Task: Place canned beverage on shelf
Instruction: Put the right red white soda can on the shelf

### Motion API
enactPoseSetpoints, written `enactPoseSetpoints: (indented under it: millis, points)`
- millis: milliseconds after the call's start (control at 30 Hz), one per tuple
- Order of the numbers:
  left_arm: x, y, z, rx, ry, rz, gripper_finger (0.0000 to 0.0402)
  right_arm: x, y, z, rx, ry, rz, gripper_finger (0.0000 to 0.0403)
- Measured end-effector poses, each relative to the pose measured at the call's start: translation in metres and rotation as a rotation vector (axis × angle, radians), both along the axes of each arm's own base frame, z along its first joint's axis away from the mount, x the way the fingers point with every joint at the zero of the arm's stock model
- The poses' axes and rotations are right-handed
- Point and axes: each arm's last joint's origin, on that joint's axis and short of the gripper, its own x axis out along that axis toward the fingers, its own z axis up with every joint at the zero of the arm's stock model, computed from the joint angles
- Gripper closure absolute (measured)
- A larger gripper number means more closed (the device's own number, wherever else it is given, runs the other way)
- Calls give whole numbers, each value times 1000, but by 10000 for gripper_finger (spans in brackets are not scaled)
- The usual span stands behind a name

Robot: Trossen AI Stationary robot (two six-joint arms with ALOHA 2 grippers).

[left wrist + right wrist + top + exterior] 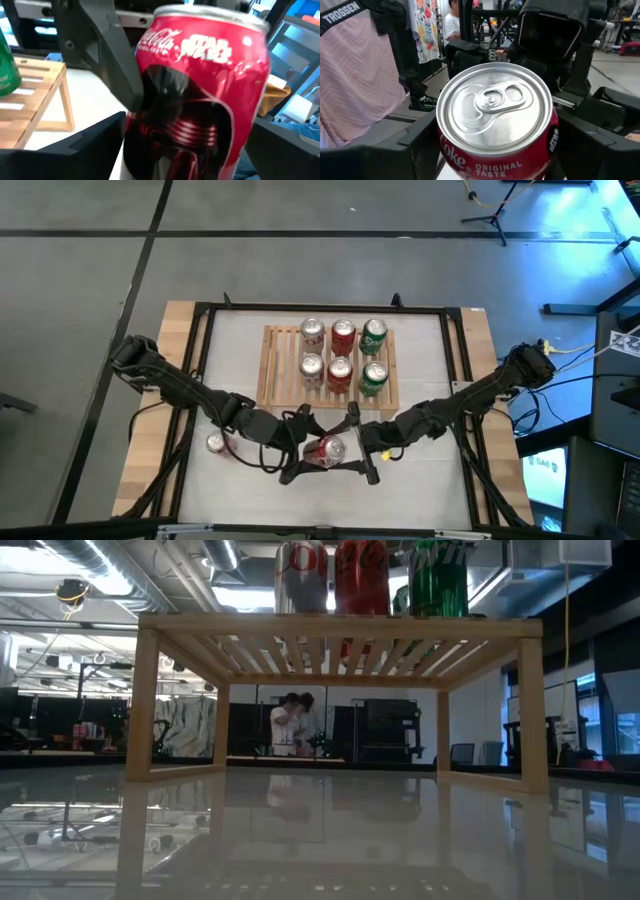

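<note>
While six cans already stand on the wooden shelf at upper centre, a red Coca-Cola can sits low centre between both arms, and a silver can waits at lower left. Right gripper: clamped on the red can. Left gripper: spread wide around it, fingers flanking, apparently not gripping.

The red can reads "Coca-Cola" and "STAR WARS", plus "ORIGINAL TASTE" below its rim; "TROSSEN" marks the arm at ten o'clock.
</note>
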Motion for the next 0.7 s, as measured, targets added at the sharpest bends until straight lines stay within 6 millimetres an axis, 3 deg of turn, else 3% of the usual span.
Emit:
enactPoseSetpoints:
  millis: [300, 700]
  points:
    - [0, 0, -1, 3, 10, 0, 101, 0, 0, -1, 8, 15, 4, 95]
    - [0, 0, -1, 2, 11, 0, 111, 0, 0, -2, 5, 20, 3, 95]
